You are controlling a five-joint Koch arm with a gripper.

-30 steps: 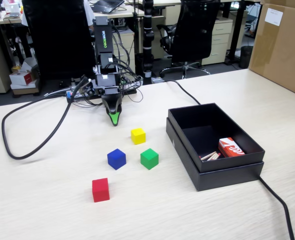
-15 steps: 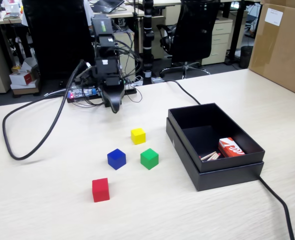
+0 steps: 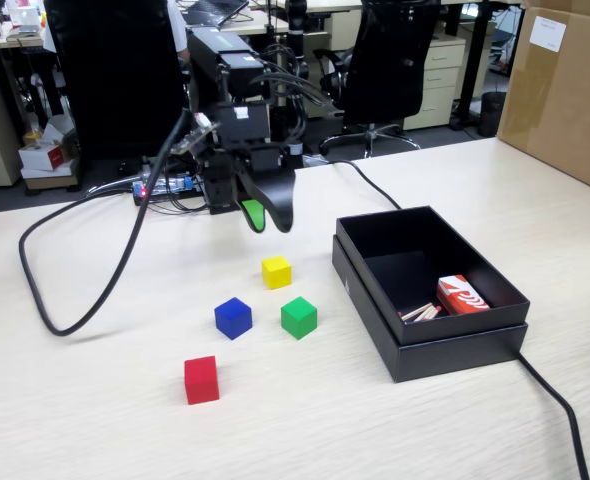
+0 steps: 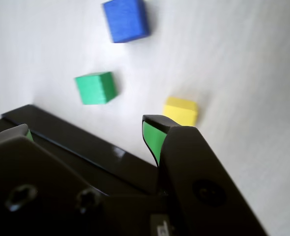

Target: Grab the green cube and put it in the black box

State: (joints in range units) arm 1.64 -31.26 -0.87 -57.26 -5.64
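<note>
The green cube (image 3: 299,317) rests on the pale wooden table, just left of the black box (image 3: 445,355) in the fixed view. My gripper (image 3: 267,218) hangs in the air behind the cubes, above and beyond the yellow one, well clear of the green cube. The wrist view shows its green-padded jaws wide apart with nothing between them: the gripper (image 4: 88,128) is open. Beyond the fingertips in that view lie the green cube (image 4: 96,88) and a rim of the black box (image 4: 86,147).
A yellow cube (image 3: 276,271), a blue cube (image 3: 233,318) and a red cube (image 3: 201,379) sit around the green one. The box holds a red-and-white packet (image 3: 462,295). A brown carton (image 3: 565,90) stands at the far right. Black cables (image 3: 75,320) loop across the table.
</note>
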